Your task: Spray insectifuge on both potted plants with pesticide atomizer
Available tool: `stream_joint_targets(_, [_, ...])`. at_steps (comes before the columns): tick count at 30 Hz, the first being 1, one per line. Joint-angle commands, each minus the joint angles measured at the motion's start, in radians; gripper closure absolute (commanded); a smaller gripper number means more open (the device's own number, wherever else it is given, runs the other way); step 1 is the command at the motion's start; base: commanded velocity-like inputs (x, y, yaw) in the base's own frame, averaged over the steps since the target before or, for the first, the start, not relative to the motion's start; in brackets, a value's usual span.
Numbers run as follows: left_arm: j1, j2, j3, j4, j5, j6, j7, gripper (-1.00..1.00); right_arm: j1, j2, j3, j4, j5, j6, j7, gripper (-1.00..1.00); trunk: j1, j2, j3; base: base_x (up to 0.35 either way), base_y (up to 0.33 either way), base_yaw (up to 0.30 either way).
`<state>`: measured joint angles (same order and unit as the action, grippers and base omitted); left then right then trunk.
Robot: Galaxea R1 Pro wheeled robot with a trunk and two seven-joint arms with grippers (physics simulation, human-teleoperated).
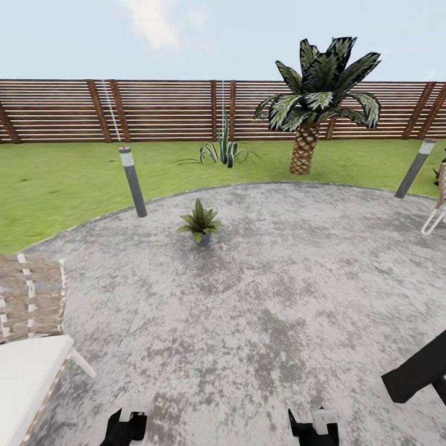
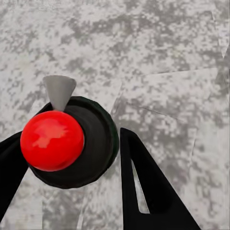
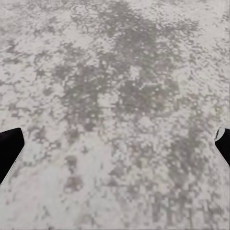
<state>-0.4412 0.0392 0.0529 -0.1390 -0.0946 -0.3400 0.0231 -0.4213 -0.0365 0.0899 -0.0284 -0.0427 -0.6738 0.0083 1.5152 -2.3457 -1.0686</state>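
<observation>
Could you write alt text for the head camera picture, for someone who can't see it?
A small potted plant stands on round grey speckled paving, with lawn, a palm, two grey bollard lights and a brown slatted fence behind. A wicker bench sits at left; black gripper parts poke in below.

Rough, mottled grey stone-like paving (image 1: 279, 297), matt brown slatted wood fence (image 1: 161, 110), woven wicker bench (image 1: 31, 297) with a smooth white cushion (image 1: 25, 378), glossy red ball top (image 2: 51, 140) on the atomizer's matt dark body (image 2: 98, 143), matt black left gripper fingers (image 2: 148, 191).
</observation>
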Motion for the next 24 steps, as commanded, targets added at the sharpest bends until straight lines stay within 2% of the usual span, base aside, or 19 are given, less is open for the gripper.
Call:
stream_joint_targets(1, [-0.001,0.000,0.005,0.001,-0.010,-0.004,0.003,1.00,-0.001,0.000,0.007,0.001,-0.005,-0.003,0.001,-1.00,0.000,0.000,-0.001,0.337,0.000,0.000])
stream_joint_targets(24, [-0.001,0.000,0.005,0.001,-0.011,-0.004,0.003,1.00,-0.001,-0.002,0.008,0.002,-0.003,-0.003,0.001,-1.00,0.000,0.000,-0.001,0.337,0.000,0.000])
